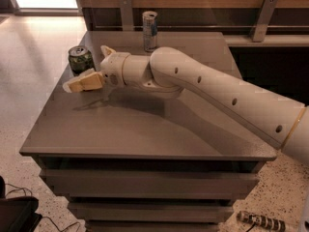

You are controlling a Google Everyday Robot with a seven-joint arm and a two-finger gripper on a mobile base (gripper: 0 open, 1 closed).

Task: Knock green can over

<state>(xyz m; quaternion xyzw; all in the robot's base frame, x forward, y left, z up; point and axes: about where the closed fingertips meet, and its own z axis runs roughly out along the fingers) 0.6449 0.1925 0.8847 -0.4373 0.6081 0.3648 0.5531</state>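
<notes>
Smooth plastic pincer (79,84) beside glossy metal green can (80,59).

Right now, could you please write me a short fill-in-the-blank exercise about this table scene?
1. The table holds ____ cans.
2. The green can is standing ____.
3. The hand is right beside the ____ can, on its camera side.
4. The rear can is silver and ____.
Missing words: two, upright, green, blue.

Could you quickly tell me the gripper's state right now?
Gripper: just in front of the green can, holding nothing; wide open.
</notes>
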